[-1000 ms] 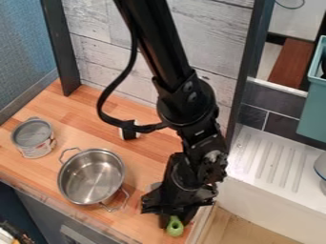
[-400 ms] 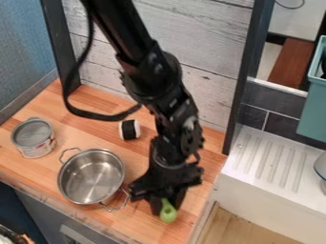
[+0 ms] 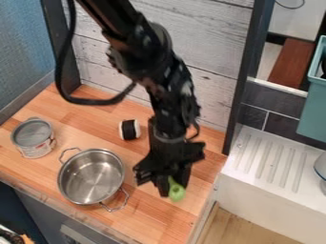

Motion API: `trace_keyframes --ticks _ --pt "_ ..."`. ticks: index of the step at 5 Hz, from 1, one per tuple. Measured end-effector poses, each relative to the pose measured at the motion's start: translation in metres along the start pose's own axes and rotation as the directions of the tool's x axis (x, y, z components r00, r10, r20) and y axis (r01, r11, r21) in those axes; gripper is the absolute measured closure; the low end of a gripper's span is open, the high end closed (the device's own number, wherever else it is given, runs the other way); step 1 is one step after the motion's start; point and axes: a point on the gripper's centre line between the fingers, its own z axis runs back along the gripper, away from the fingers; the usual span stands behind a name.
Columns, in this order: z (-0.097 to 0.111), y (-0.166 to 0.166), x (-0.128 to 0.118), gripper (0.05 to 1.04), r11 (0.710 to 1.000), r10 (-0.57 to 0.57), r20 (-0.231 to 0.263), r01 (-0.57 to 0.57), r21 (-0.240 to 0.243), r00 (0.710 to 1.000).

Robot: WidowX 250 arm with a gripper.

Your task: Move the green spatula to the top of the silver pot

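Note:
To the right of the silver pot, my gripper (image 3: pixel 170 189) hangs over the wooden counter, shut on the green spatula. One end of the green spatula (image 3: pixel 176 192) sticks out from between the fingers; the rest is hidden behind the gripper. The silver pot (image 3: pixel 91 176) stands open and empty at the left, with one handle toward the back and one toward the front right. Spatula and pot are apart.
A lidded tin (image 3: pixel 34 138) stands left of the pot. A black-and-white spool (image 3: pixel 130 129) lies behind it, near the wall. The white sink drainboard (image 3: pixel 270 159) is at the right, with a teal bin (image 3: pixel 310 112) above.
The arm has moved left and back from the counter's front right edge. The green spatula has come along with my gripper, and the spool is now uncovered.

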Motion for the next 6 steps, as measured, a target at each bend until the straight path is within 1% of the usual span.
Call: trace_keyframes --ticks 1,2,3,4,5,6 --pt "0.002 -0.009 0.014 0.725 0.995 0.103 -0.058 -0.104 -0.011 0.993" --pt "-0.006 -0.021 0.019 0.725 0.992 0.128 -0.101 -0.129 -0.008 0.987" --pt "-0.013 -0.031 0.023 0.725 0.991 0.134 -0.122 -0.134 0.010 0.983" --pt "-0.020 -0.035 0.031 0.725 0.989 0.145 -0.132 -0.144 0.018 0.981" --pt "-0.021 -0.036 0.046 0.726 0.984 0.177 -0.115 -0.176 0.021 0.978" --pt "-0.020 -0.029 0.066 0.725 0.967 0.254 -0.089 -0.251 0.039 0.963"
